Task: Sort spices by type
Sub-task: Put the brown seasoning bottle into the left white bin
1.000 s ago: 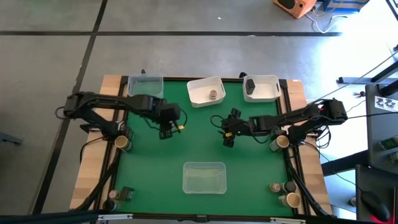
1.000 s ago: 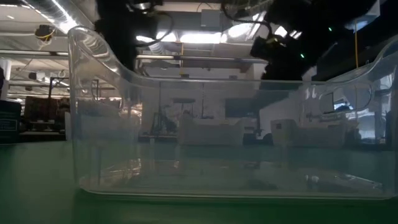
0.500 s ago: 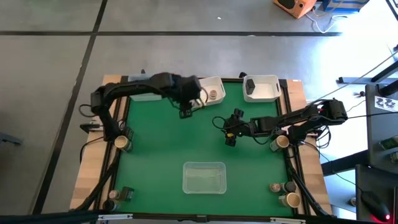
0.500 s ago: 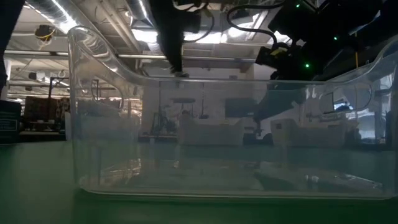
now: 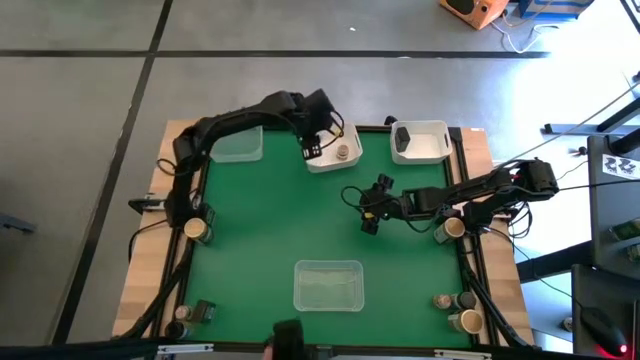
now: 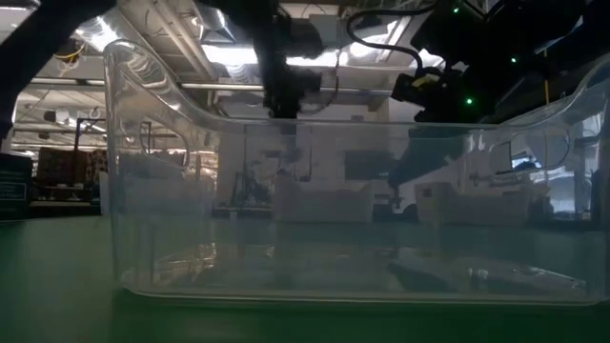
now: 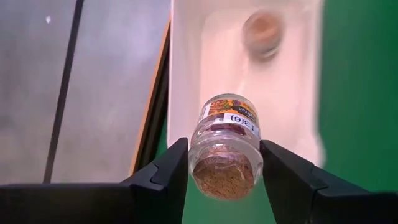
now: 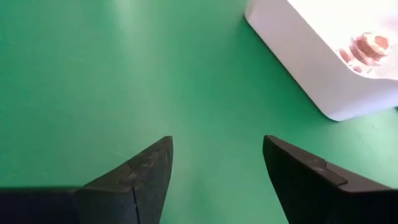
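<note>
Spice jar (image 7: 225, 144), glass with a tan cork top and a printed label, sits pinched between the two dark fingers of the left gripper (image 7: 224, 180); the fingers press against both sides of it. Seen from above, the left gripper (image 5: 314, 148) hangs over the near-left corner of the middle white tray (image 5: 326, 161) at the far edge of the green table (image 5: 270, 230). A second tan-topped jar (image 5: 343, 152) lies inside that tray, and the left wrist view shows it blurred (image 7: 262, 32) beyond the held jar, on the tray's white floor (image 7: 211, 68).

Over the middle of the table the right gripper (image 5: 366, 216) hovers, jaws spread with nothing between them; its wrist view shows only green mat between the fingers (image 8: 134, 180) and one corner of a white tray (image 8: 323, 74) holding a pale pink-topped jar (image 8: 367, 48).

At the far right a second white tray (image 5: 440, 150) holds a dark item (image 5: 402, 138). A clear tray (image 5: 234, 145) stands at the far left, and another clear tray (image 5: 328, 286) stands at the near middle, filling the low view (image 6: 343, 210). More jars stand on the wooden side rails: one on the left (image 5: 197, 230), one on the right (image 5: 450, 229), and a cluster at each near corner (image 5: 458, 310).
</note>
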